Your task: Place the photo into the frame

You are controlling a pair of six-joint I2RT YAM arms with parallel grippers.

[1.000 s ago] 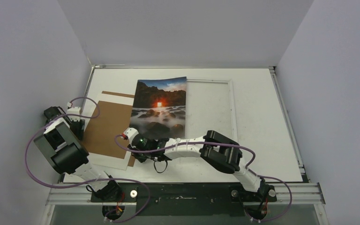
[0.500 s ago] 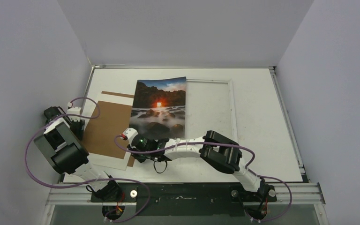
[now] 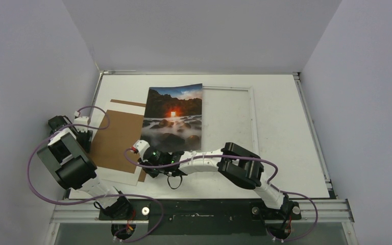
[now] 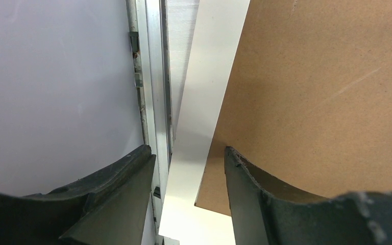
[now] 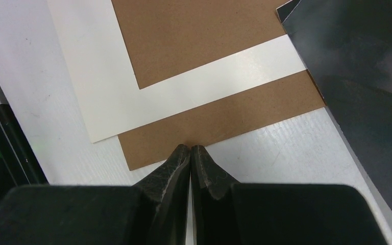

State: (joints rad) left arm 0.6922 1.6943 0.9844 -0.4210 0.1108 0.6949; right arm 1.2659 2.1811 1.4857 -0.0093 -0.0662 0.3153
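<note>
Evidently seating was pending: photo (image 3: 173,116) was seen overlapping frame (image 3: 253,118). Right fingers (image 5: 176,164) were clenched empty, left fingers (image 4: 117,179) parted empty; regrasp was judged necessary.

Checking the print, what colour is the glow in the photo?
Orange-red; the photo shows best in the top external view.

My left gripper (image 4: 189,153) hangs low, its two dark fingers (image 4: 112,194) standing well apart at the bottom of the view. Between them I see a white sheet (image 4: 209,87) running up the picture as a narrow strip. A brown cardboard board (image 4: 326,92) shows through a window in that sheet and fills the right side, the window's near corner just beside one fingertip. Left of the sheet runs a metal rail (image 4: 150,76), and beyond it a pale wall (image 4: 51,87).
</note>
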